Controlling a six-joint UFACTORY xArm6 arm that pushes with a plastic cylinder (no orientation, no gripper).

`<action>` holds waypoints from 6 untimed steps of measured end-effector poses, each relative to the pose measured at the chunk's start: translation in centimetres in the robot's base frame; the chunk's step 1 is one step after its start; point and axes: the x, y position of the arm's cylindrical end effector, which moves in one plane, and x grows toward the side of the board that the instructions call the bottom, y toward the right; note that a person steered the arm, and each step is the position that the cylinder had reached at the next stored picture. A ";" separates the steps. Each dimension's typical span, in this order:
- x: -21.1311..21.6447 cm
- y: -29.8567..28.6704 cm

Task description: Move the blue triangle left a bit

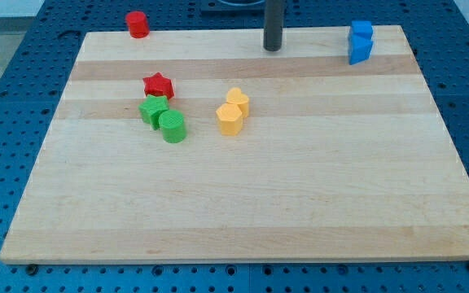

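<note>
- Your arm carries no jaws at all, so there is nothing wide, narrow or holding: it ends in a dark rod, and my tip (273,49) rests near the bench's top edge, a little to the view's right of the middle.
- My tip touches no block; bare wood lies all around it.
- The relation your move turns on: the blue blocks stand at the bench's top right corner, well apart from my tip and on its right. To send a block left you need my tip on that block's right side, so it is on the wrong side now.
- Two blue blocks stand touching there, an upper blue block (361,32) and a lower blue block (359,50). From this view you cannot tell for sure which is the triangle; the lower one looks the likelier.
- Judge the way round with care: the blue pair sits close to the bench's (234,212) right edge, so little room is left beyond it.
- Farther out, the two yellow blocks (233,111) lie near the bench's middle, well apart from the route.
- The red star (159,85) and the green blocks (163,119) cluster toward the left edge, and a red block (138,24) sits at the top left corner.
</note>
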 end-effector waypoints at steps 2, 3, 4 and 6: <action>5.7 6.1; 6.8 9.3; 5.9 15.8; 1.6 20.0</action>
